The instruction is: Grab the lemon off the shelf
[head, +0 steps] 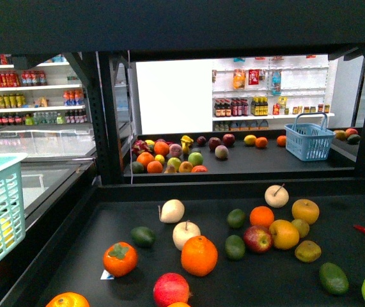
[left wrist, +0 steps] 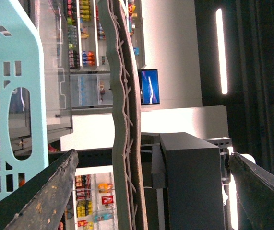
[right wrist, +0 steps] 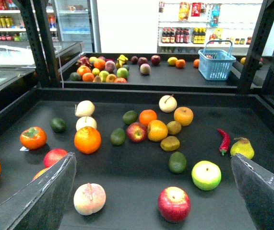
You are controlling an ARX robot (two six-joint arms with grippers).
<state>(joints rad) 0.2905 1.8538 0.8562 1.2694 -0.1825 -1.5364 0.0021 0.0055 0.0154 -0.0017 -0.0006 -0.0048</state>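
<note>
Nearest to me, the right gripper (right wrist: 152,158) has its fingers spread wide with nothing between them, hanging over the front of the shelf (head: 73,256). The left gripper (left wrist: 152,154) is spread and empty too, and its camera shows only a teal basket (left wrist: 12,96) at the left of its frame and the store beyond. Neither arm appears in the front view, so I judge this to be the start of the approach, with no reach yet made. The lemon (head: 284,234), as best I can tell, is the bright yellow fruit right of centre on the near tray. It touches a red apple (head: 257,238) on its left, with an orange (head: 262,216) just above. In the right wrist view that lemon (right wrist: 157,130) sits mid-frame. Next I would send the right arm forward and down with its jaws wide, closing across the fruit without nudging its neighbours. Farther back, a second tray holds more fruit and a blue basket (head: 309,142).
</note>
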